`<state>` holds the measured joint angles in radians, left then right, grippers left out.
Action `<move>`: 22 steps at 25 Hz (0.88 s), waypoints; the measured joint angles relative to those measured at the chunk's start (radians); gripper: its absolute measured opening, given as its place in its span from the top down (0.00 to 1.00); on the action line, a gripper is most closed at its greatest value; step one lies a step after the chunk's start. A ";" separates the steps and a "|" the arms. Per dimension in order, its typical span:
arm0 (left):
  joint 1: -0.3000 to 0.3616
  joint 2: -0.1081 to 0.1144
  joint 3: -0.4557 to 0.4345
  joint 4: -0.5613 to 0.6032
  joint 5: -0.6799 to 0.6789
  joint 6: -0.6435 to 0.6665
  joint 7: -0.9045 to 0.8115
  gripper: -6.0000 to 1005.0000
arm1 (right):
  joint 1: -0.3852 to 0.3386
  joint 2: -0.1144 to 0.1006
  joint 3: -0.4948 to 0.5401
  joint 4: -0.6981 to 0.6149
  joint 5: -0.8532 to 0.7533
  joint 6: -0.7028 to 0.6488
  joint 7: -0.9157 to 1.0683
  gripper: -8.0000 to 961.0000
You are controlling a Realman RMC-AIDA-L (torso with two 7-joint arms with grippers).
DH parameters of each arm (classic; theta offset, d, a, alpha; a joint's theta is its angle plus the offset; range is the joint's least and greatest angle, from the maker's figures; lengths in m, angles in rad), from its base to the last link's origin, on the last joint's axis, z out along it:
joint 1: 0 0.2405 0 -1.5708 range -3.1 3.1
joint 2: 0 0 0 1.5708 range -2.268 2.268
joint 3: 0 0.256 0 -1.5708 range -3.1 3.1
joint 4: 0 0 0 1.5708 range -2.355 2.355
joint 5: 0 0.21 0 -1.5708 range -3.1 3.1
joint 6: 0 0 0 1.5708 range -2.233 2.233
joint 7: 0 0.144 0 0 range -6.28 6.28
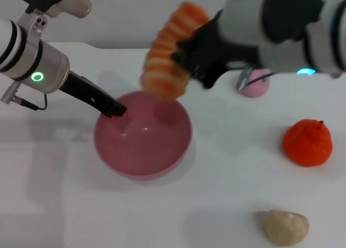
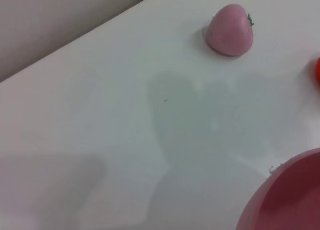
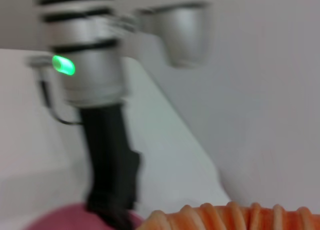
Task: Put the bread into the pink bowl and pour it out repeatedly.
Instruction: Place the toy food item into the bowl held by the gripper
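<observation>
Right fingers (image 1: pixel 186 56) hold bread (image 1: pixel 170 51) steeply tilted.

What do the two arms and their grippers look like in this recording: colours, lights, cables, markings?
Left arm: silver-grey metal cylinder with black bands, a glowing green ring light, a thin dark cable looping off it, ending in the slim black left gripper. Right arm: white and light-grey rounded shells with dark joints, a cyan glow near the wrist, and a bulky black right gripper.
</observation>
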<state>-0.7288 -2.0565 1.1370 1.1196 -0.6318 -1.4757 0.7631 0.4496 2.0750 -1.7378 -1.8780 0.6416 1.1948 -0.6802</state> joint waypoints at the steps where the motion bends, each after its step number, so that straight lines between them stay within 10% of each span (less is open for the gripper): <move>1: 0.000 0.000 0.002 0.000 0.000 0.000 -0.002 0.91 | 0.008 0.000 -0.019 0.007 0.009 0.000 0.002 0.88; 22: 0.002 -0.001 0.015 0.001 -0.009 0.005 -0.004 0.91 | 0.041 0.002 -0.109 0.196 0.059 0.014 0.004 0.87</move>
<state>-0.7267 -2.0571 1.1520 1.1209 -0.6404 -1.4711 0.7592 0.4909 2.0770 -1.8464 -1.6817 0.7010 1.2088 -0.6759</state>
